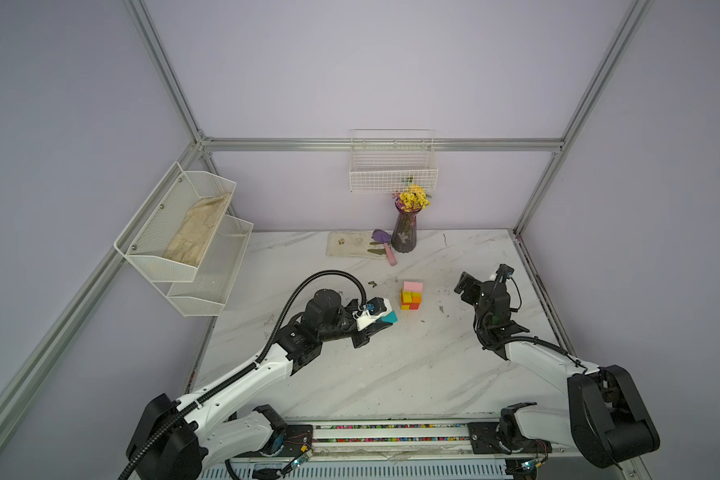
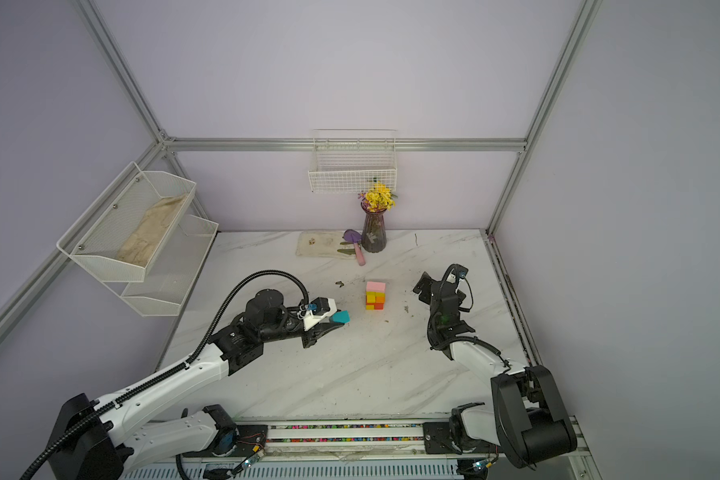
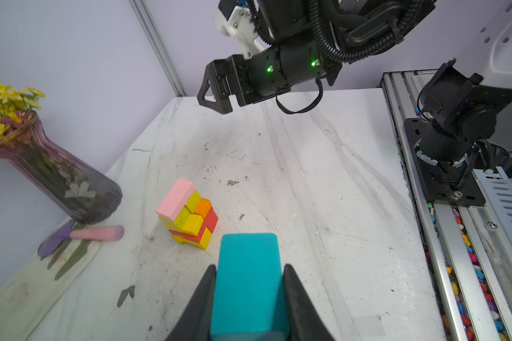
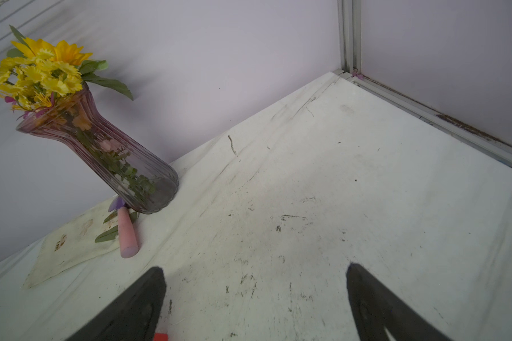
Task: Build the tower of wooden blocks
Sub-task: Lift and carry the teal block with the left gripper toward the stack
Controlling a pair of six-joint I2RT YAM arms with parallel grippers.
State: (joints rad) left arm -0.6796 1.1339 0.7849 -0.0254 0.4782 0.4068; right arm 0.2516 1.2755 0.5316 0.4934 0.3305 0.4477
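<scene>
Across the marble-patterned table [image 1: 391,374] the two arms flank the work in both top views. The right gripper [image 1: 463,286] hangs at 3 o'clock of the tower, jaws spread wide on nothing. It is probably held clear to leave the other arm room.

The left gripper [image 1: 385,323] sits at about 8 o'clock of the tower, near it but apart. Its jaws are narrowed on the teal roof piece [image 3: 247,280], pinched by its flat sides, likely so it can go down squarely as the cap.

A purple vase [image 1: 406,230] stands at 12 o'clock by the back wall, well apart.

The tower [image 1: 411,296] stands just past the table's centre, with red and yellow low, orange above and a pink brick [image 1: 412,286] uppermost.

No writing is readable. A pale mark on the vase may be a sticker, but it is too blurred to tell.
</scene>
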